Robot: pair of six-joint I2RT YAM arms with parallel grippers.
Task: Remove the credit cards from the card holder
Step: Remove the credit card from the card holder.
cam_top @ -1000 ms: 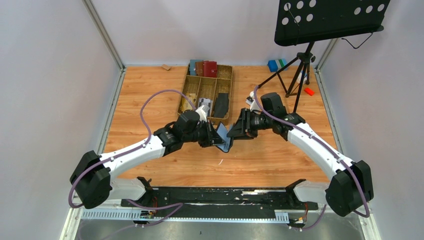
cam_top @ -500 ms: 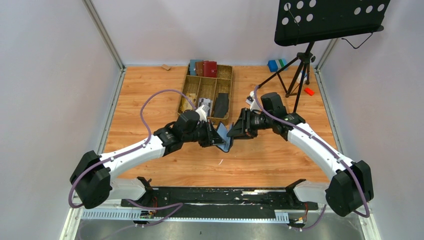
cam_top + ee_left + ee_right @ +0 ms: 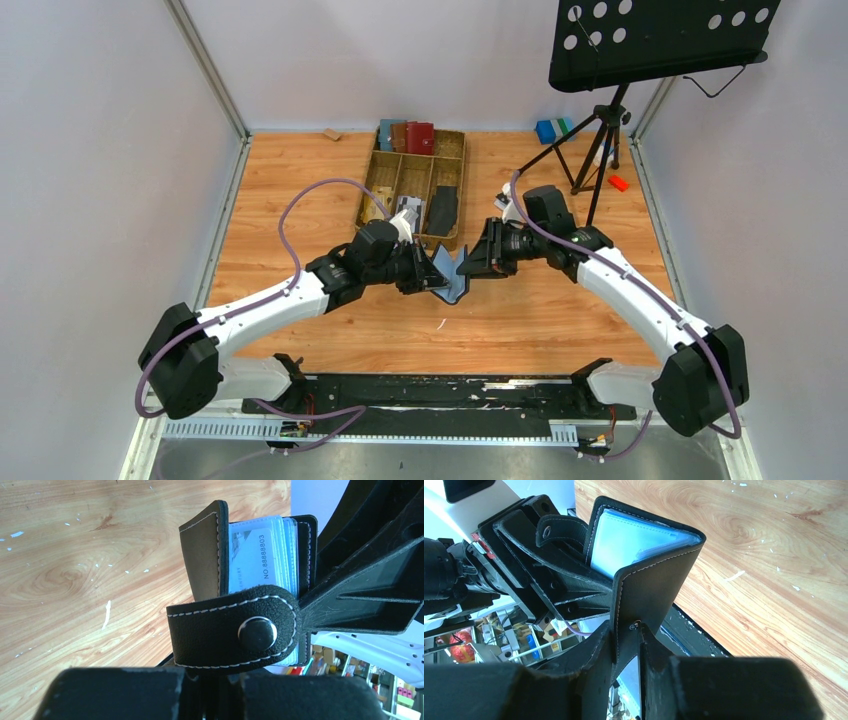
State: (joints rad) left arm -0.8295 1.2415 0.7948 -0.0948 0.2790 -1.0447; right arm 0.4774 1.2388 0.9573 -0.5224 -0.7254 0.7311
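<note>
- The card holder point(image 3: 449, 272) hangs in the air above the middle of the wooden table point(image 3: 520, 320), held between the two arms and spread into a V.
- The left claw point(image 3: 425, 275) is clamped together on one cover, down at the spine end. From its wrist camera the closure strap point(image 3: 230, 630) with its metal snap point(image 3: 257, 632) lies across just in front of the fingers.
- The right claw point(image 3: 470, 265) has a finger on each side of the other cover point(image 3: 649, 590) and looks pinched onto it — a sliver of light shows low between the fingers, so how firm the grip is I cannot tell.
- What the next move depends on: the credit cards point(image 3: 260, 555) sit in the sleeves between the covers, their long side running up and away from the left claw. The right claw faces the open side, so it is the better placed to pull one out.
- The covers are black pebbled leather with pale stitching and a matte brown lining.
- The sleeves point(image 3: 634, 540) are thin, glossy, blue-tinted plastic — probably slippery. The front card is pale, flat and stiff, with a number printed along it.
</note>
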